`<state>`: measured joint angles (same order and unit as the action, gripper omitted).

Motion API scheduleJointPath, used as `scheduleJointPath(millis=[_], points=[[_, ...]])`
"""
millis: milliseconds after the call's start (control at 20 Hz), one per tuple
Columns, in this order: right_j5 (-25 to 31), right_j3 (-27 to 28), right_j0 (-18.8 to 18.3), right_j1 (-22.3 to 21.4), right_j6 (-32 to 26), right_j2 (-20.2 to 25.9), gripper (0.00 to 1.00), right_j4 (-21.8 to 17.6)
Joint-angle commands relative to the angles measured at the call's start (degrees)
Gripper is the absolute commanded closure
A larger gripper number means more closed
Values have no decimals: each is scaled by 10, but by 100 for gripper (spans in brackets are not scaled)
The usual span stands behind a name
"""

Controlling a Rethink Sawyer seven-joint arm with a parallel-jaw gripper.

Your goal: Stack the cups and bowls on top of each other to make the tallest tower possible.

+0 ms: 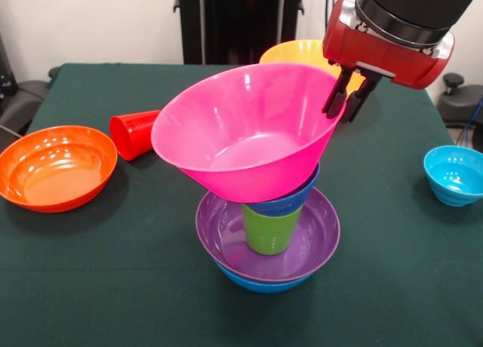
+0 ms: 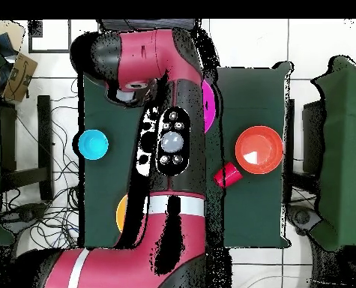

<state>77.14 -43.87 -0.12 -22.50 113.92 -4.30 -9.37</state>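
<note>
Nearest you, the tower [image 1: 268,211] stands mid-table: blue bowl [image 1: 260,283] at the bottom, purple bowl [image 1: 268,241] nested in it, green cup [image 1: 270,230] standing inside that, small dark blue bowl [image 1: 290,200] on the cup, pink bowl [image 1: 249,128] on top. The pink bowl is tilted hard, its rim high on the gripper side and sagging to the picture's left, and it overhangs everything below.

The gripper [image 1: 346,98] is at the pink bowl's raised rim, fingers pinching the wall, so read it as clenched on that rim.

Handling: all of this looks like thin glossy plastic, so light, stiff and slick. Expect sliding, not squashing. Take the big bowls by the rim wall, one finger inside and one outside. The pink bowl's seat on the small bowl looks narrow; I'd judge a tip-over likely if it is let go at this tilt.

Off to the sides: orange bowl [image 1: 56,166] on the picture's left, cyan bowl [image 1: 455,173] on the right, both well apart from the tower. Farther back, a red cup [image 1: 134,133] lies on its side, and the yellow bowl [image 1: 298,54] sits behind the pink one.
</note>
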Motion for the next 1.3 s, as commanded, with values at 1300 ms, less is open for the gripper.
scheduleJointPath(millis=[1300], points=[[20, -76, -22, -43, -31, 39, 100, 24]])
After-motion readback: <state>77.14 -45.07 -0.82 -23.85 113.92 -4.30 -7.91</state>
